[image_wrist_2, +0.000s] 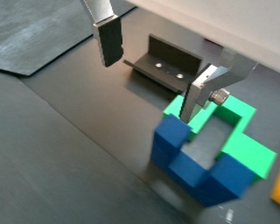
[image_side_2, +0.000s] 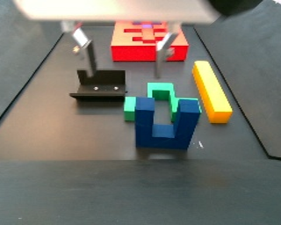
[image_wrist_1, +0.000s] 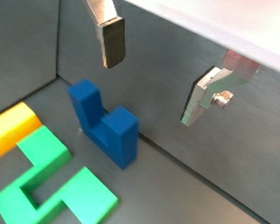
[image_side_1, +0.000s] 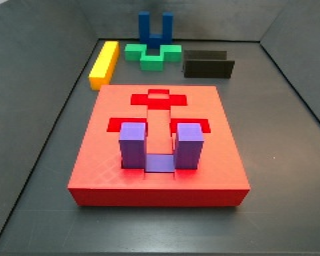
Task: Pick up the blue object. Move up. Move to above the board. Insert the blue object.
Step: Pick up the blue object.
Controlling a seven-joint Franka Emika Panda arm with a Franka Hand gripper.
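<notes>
We see a green stepped plastic block point(image_side_2: 150, 95) beside a long yellow plastic bar point(image_side_2: 211, 89), the dark fixture point(image_side_2: 99, 88) near, a purple U-shaped block point(image_side_1: 156, 146) upright

The blue object point(image_side_2: 167, 126) is seen upright near the front of the dark floor, prongs up, base down. A green block point(image_side_2: 151, 98) is placed just behind it, touching or nearly so. A yellow bar point(image_side_2: 212, 89) is laid beside them, running front to back. The fixture point(image_side_2: 99, 88) is set on the opposite side of the green block. The board point(image_side_2: 149, 41) is seen at the back. The gripper point(image_side_2: 119, 46) is held above the floor, fingers point(image_side_2: 81, 39) spread apart, nothing gripped.
</notes>
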